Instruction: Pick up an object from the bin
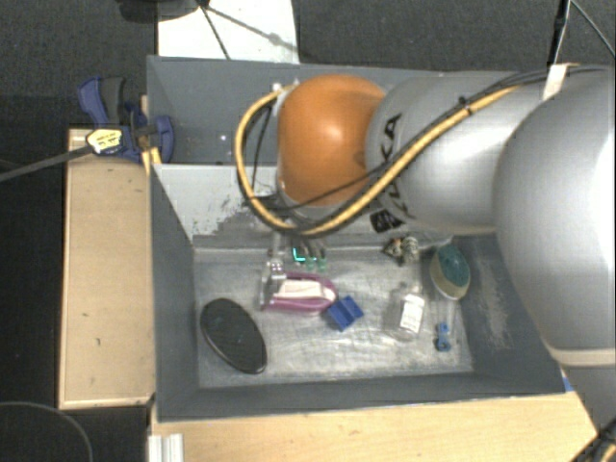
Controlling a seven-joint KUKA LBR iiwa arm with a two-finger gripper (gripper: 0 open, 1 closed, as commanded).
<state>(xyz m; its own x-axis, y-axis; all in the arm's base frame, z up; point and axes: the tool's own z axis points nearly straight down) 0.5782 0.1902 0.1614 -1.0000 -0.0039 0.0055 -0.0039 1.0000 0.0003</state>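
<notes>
Well, we couldn't tell whether our pincer [279, 279] was open or closed. A purple-and-white packet [304, 295] lay just below it, a black oval [233, 336] lower left.

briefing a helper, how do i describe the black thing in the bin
Look in the grey bin, at the floor's lower-left corner. A black oval lies there alone. Unlike the purple item and blue block to its right, it is dark, flat and larger.
</notes>
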